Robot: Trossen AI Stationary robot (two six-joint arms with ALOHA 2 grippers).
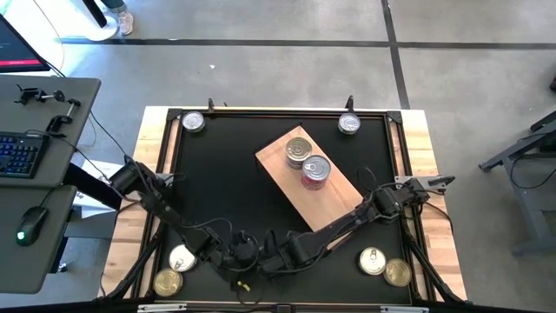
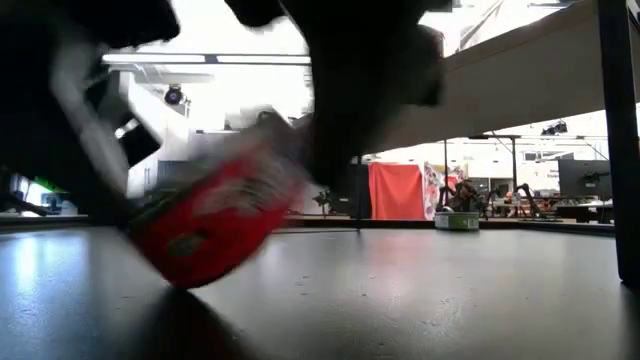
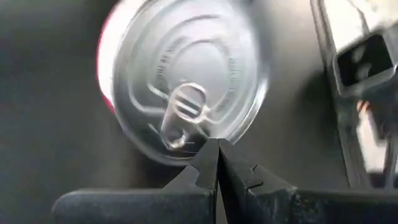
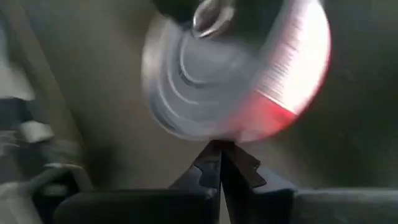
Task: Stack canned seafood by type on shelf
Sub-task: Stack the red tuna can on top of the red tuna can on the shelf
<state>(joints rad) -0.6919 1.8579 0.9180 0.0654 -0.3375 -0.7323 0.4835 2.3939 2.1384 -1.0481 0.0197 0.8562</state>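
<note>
A canned seafood tin [image 3: 186, 81] with a silver pull-tab lid and a red side sits between my two grippers near the table's front edge, tilted in the low view [image 2: 212, 225]. My left gripper [image 3: 217, 146] [image 1: 246, 254] is shut at the lid's rim. My right gripper [image 4: 221, 148] [image 1: 268, 259] is shut at the opposite rim. In the high view both arms hide this tin. On the wooden shelf [image 1: 334, 204] at mid-table stand two tins side by side: a silver one [image 1: 298, 152] and a red-sided one [image 1: 315, 171]. My left gripper meets the tin with its shut fingertips at the lid's rim [image 3: 196, 154], close to the pull tab, slanting down. The tin is tilted, its lower edge [image 2: 185, 278] on the table. My right gripper meets the tin's rim [image 4: 214, 135] on the other side with its shut fingertips, coming steeply from above.
Loose tins lie at the table's corners: far left [image 1: 193, 122], far right [image 1: 349, 124], two near left [image 1: 182, 257] [image 1: 167, 282] and two near right [image 1: 373, 261] [image 1: 398, 273]. A small yellow patch shows at my grippers by the front edge.
</note>
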